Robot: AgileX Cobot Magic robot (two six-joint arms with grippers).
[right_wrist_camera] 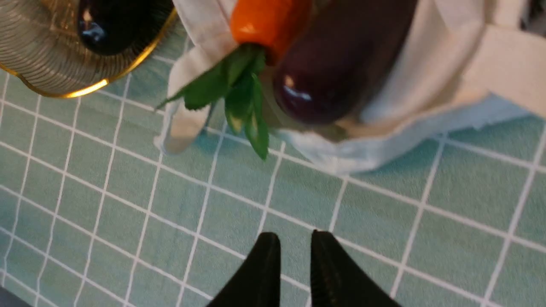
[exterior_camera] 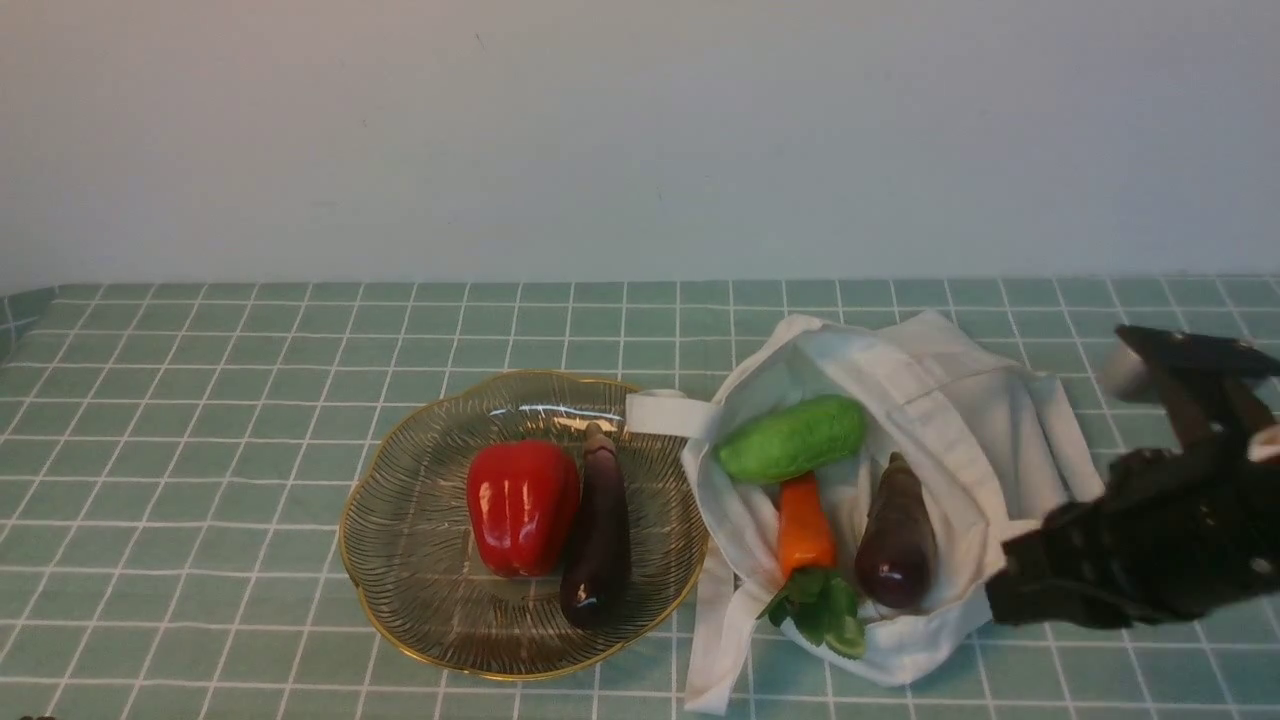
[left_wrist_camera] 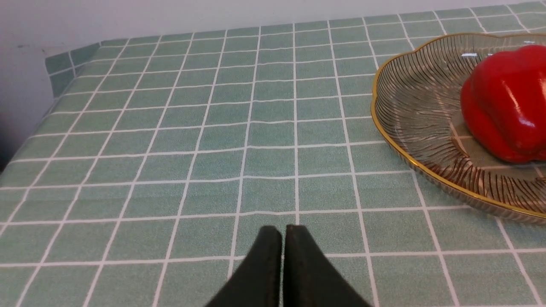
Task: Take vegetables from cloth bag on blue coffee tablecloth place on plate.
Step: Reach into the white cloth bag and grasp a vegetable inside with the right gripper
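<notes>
The white cloth bag (exterior_camera: 960,400) lies open on the teal grid tablecloth (exterior_camera: 200,400). In its mouth lie the green cucumber (exterior_camera: 793,437), the orange carrot (exterior_camera: 805,525) and the fat purple eggplant (exterior_camera: 895,540). The glass plate (exterior_camera: 420,540) stands left of the bag. My right gripper (exterior_camera: 1005,588) hovers low at the bag's right front corner, empty, with a narrow gap between its jaws. In the right wrist view the gripper (right_wrist_camera: 295,241) is short of the eggplant (right_wrist_camera: 337,72) and the carrot (right_wrist_camera: 268,21). My left gripper (left_wrist_camera: 282,232) is shut and empty over bare cloth, left of the plate (left_wrist_camera: 409,145).
A red bell pepper (exterior_camera: 522,505) and a slim dark eggplant (exterior_camera: 598,540) lie on the plate. A bag strap (exterior_camera: 665,412) rests over the plate's rim. A pale wall stands behind the table. The cloth's edge drops off at the far left (left_wrist_camera: 64,64).
</notes>
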